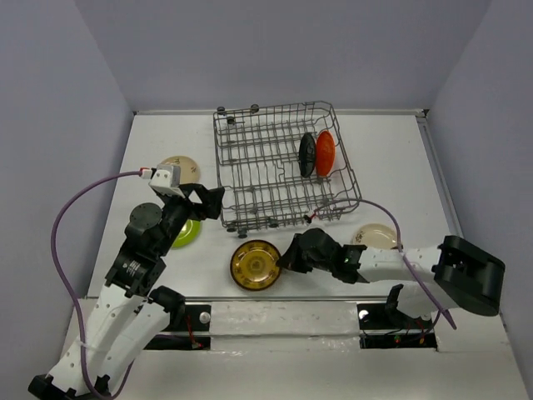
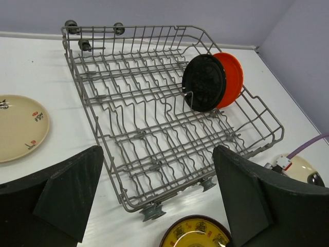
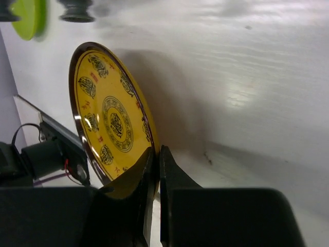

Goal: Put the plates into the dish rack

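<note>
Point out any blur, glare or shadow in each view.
Right wrist: the green plate at the top edge is blurred, the table shows glare, and the yellow plate casts a shadow. Left wrist: the rack is sharp. Top: even light, soft shadows.

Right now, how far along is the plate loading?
Done: the black plate and orange plate stand in the dish rack. In hand: the right gripper is shut on the rim of the yellow-patterned plate. Remaining: the lime plate, left cream plate and right cream plate lie on the table; the left gripper is open, empty.
</note>
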Available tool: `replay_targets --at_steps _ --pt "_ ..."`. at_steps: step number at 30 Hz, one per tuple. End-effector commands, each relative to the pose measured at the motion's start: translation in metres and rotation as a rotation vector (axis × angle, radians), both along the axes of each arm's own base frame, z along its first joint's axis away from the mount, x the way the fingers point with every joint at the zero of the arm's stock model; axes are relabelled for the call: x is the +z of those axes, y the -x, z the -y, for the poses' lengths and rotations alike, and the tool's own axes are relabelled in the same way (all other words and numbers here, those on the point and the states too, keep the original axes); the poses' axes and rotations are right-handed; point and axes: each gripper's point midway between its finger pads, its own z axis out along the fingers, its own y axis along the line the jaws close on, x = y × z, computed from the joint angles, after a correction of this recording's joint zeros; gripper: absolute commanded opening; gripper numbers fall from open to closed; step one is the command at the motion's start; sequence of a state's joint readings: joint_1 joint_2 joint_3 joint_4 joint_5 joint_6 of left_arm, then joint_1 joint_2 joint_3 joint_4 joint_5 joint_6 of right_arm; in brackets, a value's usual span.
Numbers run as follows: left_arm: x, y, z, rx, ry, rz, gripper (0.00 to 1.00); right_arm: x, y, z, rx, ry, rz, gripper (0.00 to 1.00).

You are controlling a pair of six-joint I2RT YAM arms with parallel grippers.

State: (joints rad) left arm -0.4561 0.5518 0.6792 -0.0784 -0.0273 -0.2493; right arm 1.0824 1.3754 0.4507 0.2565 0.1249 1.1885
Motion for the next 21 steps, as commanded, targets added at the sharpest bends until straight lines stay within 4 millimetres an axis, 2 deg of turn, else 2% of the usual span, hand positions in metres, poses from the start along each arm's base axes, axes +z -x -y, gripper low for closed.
replay_targets --at_steps 1,3,4,5,6,7,9,10,11,12,13,14,15,16,17,18,19,20,21 --pt "0.025 0.001 -0.003 0.007 0.039 0.072 0.99 0.064 0.002 -0.013 0.215 0.09 0.183 0.07" --pt "0.027 0.002 -0.006 0.024 0.042 0.076 0.99 0.089 0.005 -0.012 0.311 0.129 0.253 0.07" --pt "0.028 0.001 -0.009 0.039 0.043 0.079 0.99 0.117 0.001 -0.017 0.317 0.106 0.3 0.07" --pt "0.031 0.002 -0.012 0.05 0.05 0.086 0.99 0.138 -0.007 -0.013 0.298 0.108 0.376 0.07" --pt "0.031 0.003 -0.013 0.056 0.05 0.087 0.99 0.152 -0.016 -0.01 0.266 0.126 0.418 0.07" --pt "0.033 0.003 -0.016 0.07 0.054 0.091 0.99 0.178 -0.04 0.001 0.175 0.202 0.509 0.07" --pt "0.032 0.003 -0.018 0.082 0.053 0.09 0.99 0.187 -0.075 0.025 0.056 0.352 0.549 0.07" --pt "0.033 0.003 -0.019 0.085 0.054 0.093 0.99 0.195 -0.087 0.029 0.014 0.404 0.579 0.07" --pt "0.032 0.003 -0.02 0.091 0.05 0.088 0.99 0.222 -0.119 0.047 -0.098 0.467 0.633 0.07" --pt "0.03 0.002 -0.021 0.099 0.047 0.084 0.99 0.227 -0.135 0.055 -0.138 0.508 0.636 0.07" --pt "0.03 0.001 -0.025 0.12 0.046 0.083 0.99 0.219 -0.165 0.074 -0.191 0.623 0.634 0.07" --pt "0.03 0.001 -0.027 0.133 0.045 0.082 0.99 0.236 -0.182 0.081 -0.252 0.656 0.657 0.07" --pt "0.03 0.001 -0.031 0.153 0.043 0.079 0.99 0.22 -0.199 0.086 -0.263 0.757 0.628 0.07" --pt "0.029 0.001 -0.031 0.153 0.042 0.078 0.99 0.242 -0.208 0.095 -0.323 0.753 0.653 0.07" --pt "0.029 0.0 -0.032 0.162 0.041 0.077 0.99 0.231 -0.221 0.1 -0.334 0.846 0.63 0.07" --pt "0.028 0.0 -0.032 0.161 0.039 0.074 0.99 0.237 -0.232 0.103 -0.365 0.873 0.638 0.07" --pt "0.028 0.0 -0.032 0.159 0.039 0.074 0.99 0.259 -0.241 0.1 -0.401 0.873 0.669 0.07" --pt "0.028 0.0 -0.031 0.156 0.041 0.074 0.99 0.246 -0.253 0.104 -0.401 0.978 0.648 0.07" --pt "0.028 0.0 -0.03 0.153 0.04 0.074 0.99 0.266 -0.264 0.106 -0.448 0.98 0.661 0.07"
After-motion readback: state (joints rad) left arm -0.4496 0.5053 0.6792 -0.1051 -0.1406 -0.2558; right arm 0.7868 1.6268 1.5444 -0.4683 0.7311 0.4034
